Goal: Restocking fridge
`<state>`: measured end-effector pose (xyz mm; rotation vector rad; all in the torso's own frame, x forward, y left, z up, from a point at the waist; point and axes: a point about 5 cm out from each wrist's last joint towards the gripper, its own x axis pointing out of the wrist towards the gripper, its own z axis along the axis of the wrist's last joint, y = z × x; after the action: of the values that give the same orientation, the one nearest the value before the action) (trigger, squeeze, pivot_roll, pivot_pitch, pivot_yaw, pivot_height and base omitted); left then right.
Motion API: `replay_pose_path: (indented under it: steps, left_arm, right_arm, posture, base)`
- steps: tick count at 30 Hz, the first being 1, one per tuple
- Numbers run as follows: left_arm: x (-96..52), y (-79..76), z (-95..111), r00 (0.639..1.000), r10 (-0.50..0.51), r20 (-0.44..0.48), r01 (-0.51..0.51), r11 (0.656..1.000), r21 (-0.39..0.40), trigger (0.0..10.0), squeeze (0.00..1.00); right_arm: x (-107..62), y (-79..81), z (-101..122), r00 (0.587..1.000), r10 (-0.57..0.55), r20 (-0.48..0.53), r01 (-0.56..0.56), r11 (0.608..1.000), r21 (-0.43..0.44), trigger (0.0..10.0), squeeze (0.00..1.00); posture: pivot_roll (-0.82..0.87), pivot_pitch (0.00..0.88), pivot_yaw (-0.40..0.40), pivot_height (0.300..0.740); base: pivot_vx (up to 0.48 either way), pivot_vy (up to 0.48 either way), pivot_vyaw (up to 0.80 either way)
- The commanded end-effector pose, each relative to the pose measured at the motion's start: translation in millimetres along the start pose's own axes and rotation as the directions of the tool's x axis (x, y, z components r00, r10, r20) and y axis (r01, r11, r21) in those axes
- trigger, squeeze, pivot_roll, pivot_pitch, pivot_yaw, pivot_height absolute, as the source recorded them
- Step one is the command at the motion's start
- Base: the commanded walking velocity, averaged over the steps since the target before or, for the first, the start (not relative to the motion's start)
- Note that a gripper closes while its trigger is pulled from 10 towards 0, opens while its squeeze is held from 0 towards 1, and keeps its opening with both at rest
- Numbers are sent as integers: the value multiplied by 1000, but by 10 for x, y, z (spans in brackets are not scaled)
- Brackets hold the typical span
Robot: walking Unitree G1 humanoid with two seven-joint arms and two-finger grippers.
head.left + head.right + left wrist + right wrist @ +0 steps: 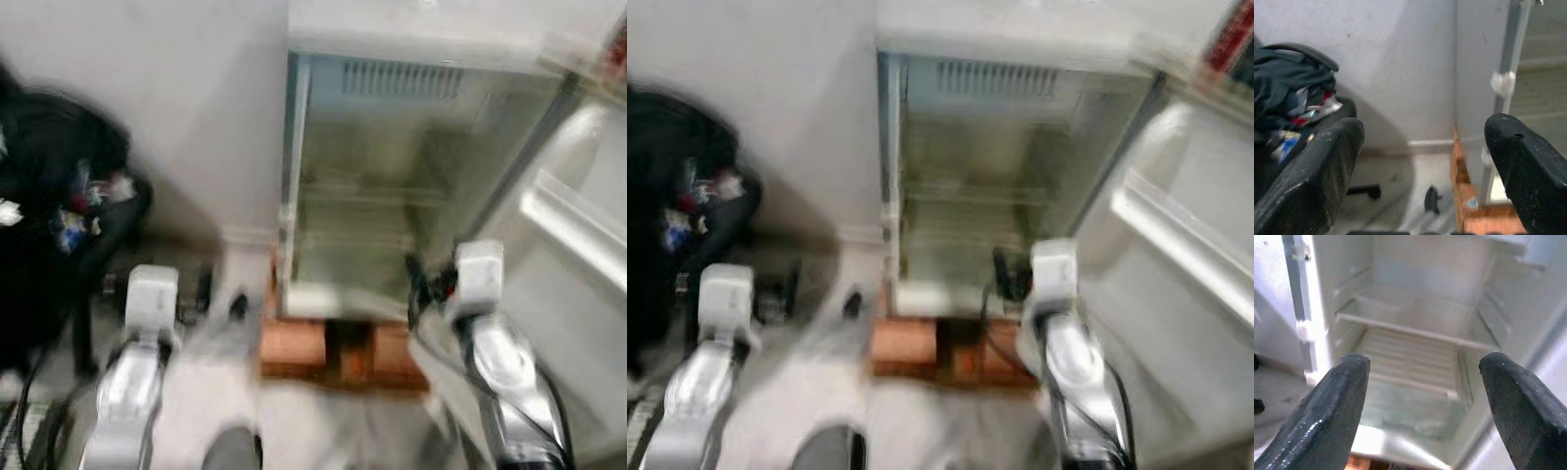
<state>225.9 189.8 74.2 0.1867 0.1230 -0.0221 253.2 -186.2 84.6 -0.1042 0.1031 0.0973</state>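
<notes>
A small white fridge stands open ahead on a low brick base. Its door is swung out to the right. Inside are bare white shelves and a ribbed lower shelf, with nothing on them. My right gripper is open in front of the fridge opening, nothing between its fingers. My left gripper is open too, facing the wall beside the fridge's left edge. Both silver arms, the left arm and the right arm, reach forward at low height.
A black office chair piled with dark clothes and small items stands to the left. A small dark object lies on the pale floor near the brick base. The white wall runs left of the fridge. The head views are blurred.
</notes>
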Motion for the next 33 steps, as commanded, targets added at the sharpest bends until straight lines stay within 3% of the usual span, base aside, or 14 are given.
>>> replay_pose_path:
  steps: [1,4,14,25,33]
  left_arm:
    - [39,-4,62,1000,-14,22,14,1000,17,10000,0]
    - [46,-32,30,1000,-27,14,26,999,23,10000,0]
    - [87,-24,54,1000,-10,26,9,1000,29,10000,0]
    - [20,15,128,996,-66,55,62,996,70,10000,0]
    - [72,-86,126,996,-59,64,56,998,34,10000,0]
  right_arm:
    - [2,-66,37,1000,-19,15,19,1000,-12,10000,0]
    - [-32,-153,19,999,-43,6,44,999,-30,10000,0]
    - [32,-152,30,998,-64,17,64,998,-24,10000,0]
    - [32,-270,77,995,-91,28,93,993,-79,10000,0]
    - [100,-226,77,996,-84,27,86,994,-73,10000,0]
  posture:
    - [156,0,-79,740]
    - [131,0,-69,740]
    - [146,0,-70,740]
    - [130,0,-70,740]
    - [142,0,-83,740]
  base:
    - [-285,0,0]
    - [-279,0,0]
    - [-267,0,0]
    - [0,0,0]
    - [0,-435,0]
